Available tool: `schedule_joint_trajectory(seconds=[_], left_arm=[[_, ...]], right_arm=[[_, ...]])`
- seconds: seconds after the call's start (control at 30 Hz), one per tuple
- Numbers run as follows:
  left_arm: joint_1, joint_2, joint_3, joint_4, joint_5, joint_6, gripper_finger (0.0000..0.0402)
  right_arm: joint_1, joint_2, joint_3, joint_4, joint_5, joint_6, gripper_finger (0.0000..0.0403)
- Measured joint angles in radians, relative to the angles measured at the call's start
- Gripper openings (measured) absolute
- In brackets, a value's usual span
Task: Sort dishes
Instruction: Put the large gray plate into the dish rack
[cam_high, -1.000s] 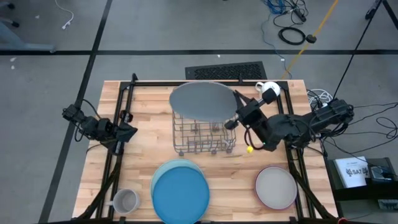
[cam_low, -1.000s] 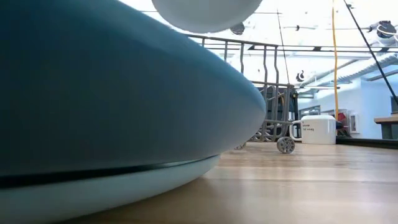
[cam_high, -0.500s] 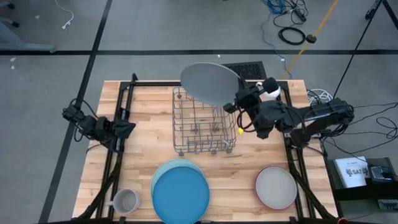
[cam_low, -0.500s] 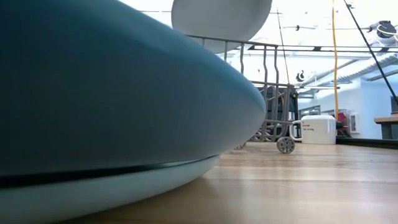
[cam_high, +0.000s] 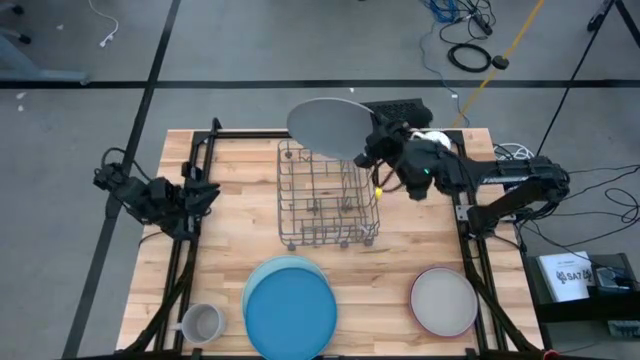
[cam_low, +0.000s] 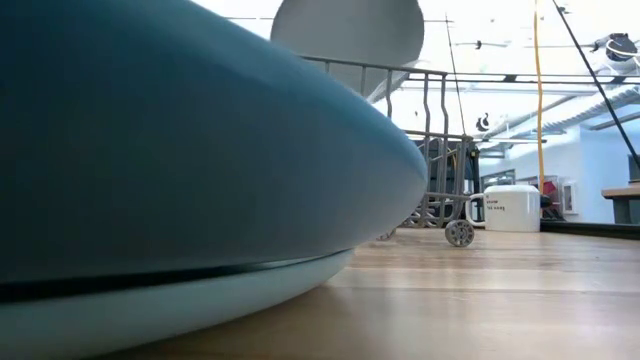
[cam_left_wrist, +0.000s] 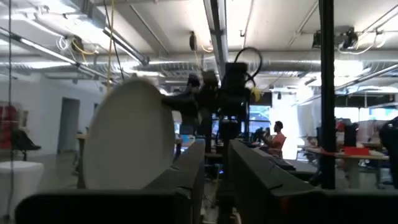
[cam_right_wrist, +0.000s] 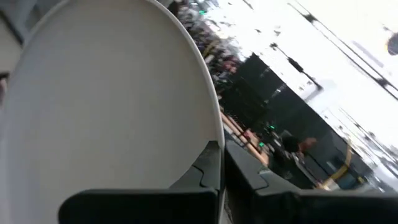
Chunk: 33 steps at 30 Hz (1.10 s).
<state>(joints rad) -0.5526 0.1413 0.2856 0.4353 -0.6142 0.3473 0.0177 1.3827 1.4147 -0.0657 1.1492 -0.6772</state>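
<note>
I have the right gripper (cam_high: 368, 158) clamped on the rim of the grey plate (cam_high: 327, 125), which hangs tilted on edge above the far side of the rack (cam_high: 327, 207), not yet in a slot. From here I judge the step is to stand the plate in 1 of the rack's rows. I'd bring it nearer upright first, line its lower edge between 2 wires, then lower slowly and let go only once the rack bears it. The grip is at the rim only, so a quick wrist turn could let it slip. The left gripper (cam_high: 205, 192) waits at the table's left edge, its fingers a little apart and empty. The blue plates (cam_high: 290, 310) and pink-rimmed plate (cam_high: 443, 301) lie at the near side.
</note>
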Motion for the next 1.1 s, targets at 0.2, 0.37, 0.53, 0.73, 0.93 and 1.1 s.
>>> schedule_joint_trajectory(seconds=[0.2,0.37,0.53,0.73,0.93,1.1], left_arm=[[0.034,0.092,0.083,0.001,-0.035,0.091,0.0087],[0.092,0.186,0.125,-0.001,-0.148,0.144,0.0087],[0.155,0.242,0.162,0.002,-0.102,0.165,0.0087],[0.199,0.259,0.211,0.001,-0.054,0.166,0.0087],[0.215,0.259,0.252,0.001,-0.044,0.193,0.0087],[0.215,0.259,0.267,0.0,-0.044,0.239,0.0087]], right_arm=[[-0.159,0.0,0.0,-0.152,-0.196,0.018,0.0],[-0.271,0.001,0.0,-0.155,-0.408,-0.027,0.0],[-0.355,0.033,0.0,-0.152,-0.56,-0.116,0.0],[-0.389,0.065,0.0,-0.139,-0.694,-0.204,0.0],[-0.412,0.09,0.0,-0.132,-0.789,-0.227,0.0],[-0.417,0.121,0.0,-0.039,-0.767,-0.274,0.0]])
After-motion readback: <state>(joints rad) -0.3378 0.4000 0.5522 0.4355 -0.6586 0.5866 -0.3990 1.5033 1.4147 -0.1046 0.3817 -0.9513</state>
